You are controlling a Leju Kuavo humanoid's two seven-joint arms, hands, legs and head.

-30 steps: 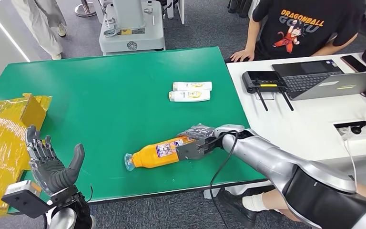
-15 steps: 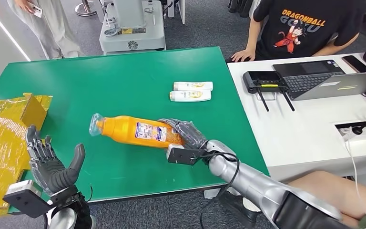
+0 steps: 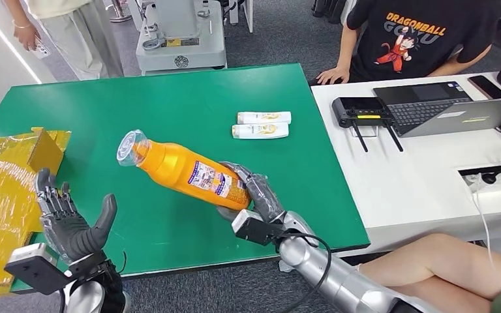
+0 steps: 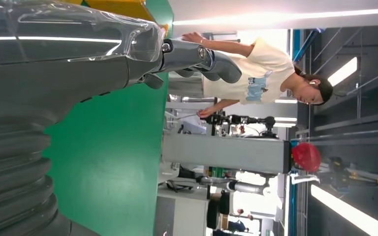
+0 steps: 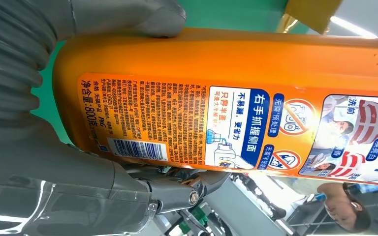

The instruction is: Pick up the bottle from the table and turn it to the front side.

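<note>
Orange bottle [image 3: 186,171], 1 of it, is up off the green table [image 3: 169,98], held over the near-centre part. We see its clear cap end pointing far-left and raised, base end low toward the near right. Label w/ barcode and small print faces the right wrist cam [image 5: 177,123].

Right hand [image 3: 256,193] grips the bottle's base end; fingers [image 3: 251,186] wrap over the top side, thumb underneath. Silver forearm comes in from the near right edge, wrist bent so the bottle tilts.

Left hand [image 3: 68,222] holds nothing: palm up, fingers spread and upright, thumb out to the right, hovering at the table's near-left corner, beside the yellow-taped cardboard box [image 3: 6,189].

2 small white tubes [image 3: 261,124] lie side by side on the table's far right, well apart from the bottle.

On the white desk [image 3: 404,176] to the right: 1 black controller [image 3: 363,111] w/ 2 antennas, 1 laptop [image 3: 456,107].

3 people: 1 in a black printed tee [image 3: 424,36] at the far right, hand on the table edge; 1 standing far left [image 3: 72,32]; 1 at the near right, just bare legs in view.
</note>
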